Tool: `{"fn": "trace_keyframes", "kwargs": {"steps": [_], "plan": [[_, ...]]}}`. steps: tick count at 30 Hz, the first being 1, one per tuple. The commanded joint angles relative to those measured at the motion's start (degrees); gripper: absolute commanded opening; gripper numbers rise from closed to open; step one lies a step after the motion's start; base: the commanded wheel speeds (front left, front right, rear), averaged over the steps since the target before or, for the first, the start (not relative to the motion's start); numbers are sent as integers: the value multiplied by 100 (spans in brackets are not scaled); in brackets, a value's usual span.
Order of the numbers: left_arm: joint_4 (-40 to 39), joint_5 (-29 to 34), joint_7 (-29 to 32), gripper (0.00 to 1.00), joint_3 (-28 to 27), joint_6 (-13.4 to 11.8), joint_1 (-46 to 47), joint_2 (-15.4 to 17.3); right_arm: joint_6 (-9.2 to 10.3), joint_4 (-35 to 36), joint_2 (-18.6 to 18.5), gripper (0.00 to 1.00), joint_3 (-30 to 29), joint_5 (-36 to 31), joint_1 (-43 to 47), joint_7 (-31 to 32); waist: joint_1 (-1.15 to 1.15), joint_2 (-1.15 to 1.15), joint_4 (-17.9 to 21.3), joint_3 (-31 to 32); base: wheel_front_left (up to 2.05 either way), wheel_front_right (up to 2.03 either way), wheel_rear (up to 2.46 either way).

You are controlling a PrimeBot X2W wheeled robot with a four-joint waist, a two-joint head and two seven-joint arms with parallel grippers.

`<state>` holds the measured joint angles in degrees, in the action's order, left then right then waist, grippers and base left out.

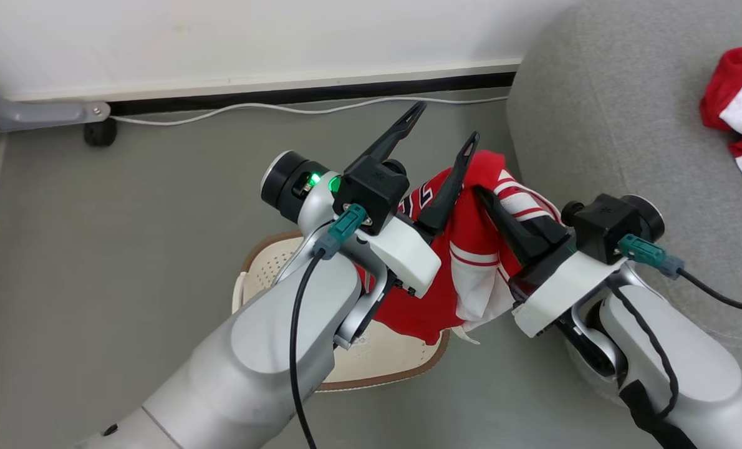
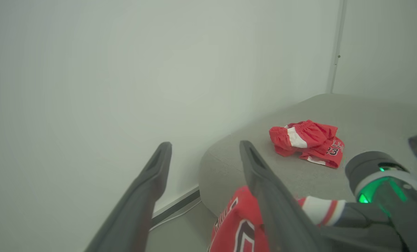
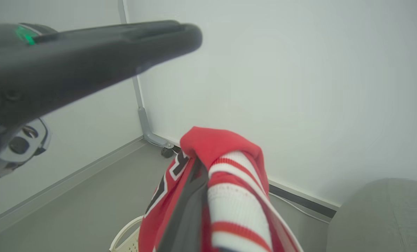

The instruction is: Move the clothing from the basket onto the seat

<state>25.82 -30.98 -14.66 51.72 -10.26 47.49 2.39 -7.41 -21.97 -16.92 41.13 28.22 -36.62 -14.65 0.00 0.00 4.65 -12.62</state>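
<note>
1. We see the right gripper [image 1: 484, 194] with its fingers [image 3: 184, 217] drawn together on the red jersey [image 1: 471, 274]. The fabric is bunched over their tips, and the white striped trim and dark white-edged lettering hang below them.
2. The left gripper [image 1: 446, 123] stands just left of it, its fingers spread wide with nothing between them. Its right-hand finger crosses in front of the jersey's upper fold, and we cannot tell whether it touches the cloth.
3. The jersey hangs in the air between the two grippers, above the right end of the basket [image 1: 265, 268]. We cannot tell whether its lower edge clears the rim.
4. The basket stands on the grey floor [image 1: 128, 280] under the left forearm, just left of the sofa [image 1: 595, 125].
5. The red shorts [image 1: 736, 93] lie crumpled on the sofa's seat at the far right, well apart from the jersey. In the left wrist view we can read a white side panel and "23" on them.
6. A white cable [image 1: 284, 110] runs along the base of the far wall [image 1: 252, 37], and a dark caster [image 1: 100, 133] sits at its left end.
</note>
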Motion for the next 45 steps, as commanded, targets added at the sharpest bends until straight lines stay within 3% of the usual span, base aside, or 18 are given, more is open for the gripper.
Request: {"fn": "trace_keyframes", "kwargs": {"steps": [1, 21, 29, 35, 45], "plan": [[-75, 125, -33, 100, -272, 71, 3, 49, -8, 239, -9, 0, -124, -7, 126, -35, 0, 0, 324, 64, 0, 0, 0], [408, 608, -33, 100, -929, 817, -702, 89, -8, 1105, -93, 0, -1315, -68, 727, -35, 0, 0, 1968, 398, 0, 0, 0], [359, 673, -34, 100, -1138, 997, -1003, 64, -8, 1367, -124, 0, -1646, -109, 1000, -35, 0, 0, 2613, 544, 0, 0, 0], [340, 676, -34, 100, -1028, 1200, -965, 52, -8, 1687, -227, 0, -2399, -197, 1364, -35, 0, 0, 2719, 404, 0, 0, 0], [334, 635, -34, 100, -741, 1159, -740, 50, -8, 1704, -556, 0, -3389, -334, 1032, -35, 0, 0, 2767, -148, 0, 0, 0]]}}
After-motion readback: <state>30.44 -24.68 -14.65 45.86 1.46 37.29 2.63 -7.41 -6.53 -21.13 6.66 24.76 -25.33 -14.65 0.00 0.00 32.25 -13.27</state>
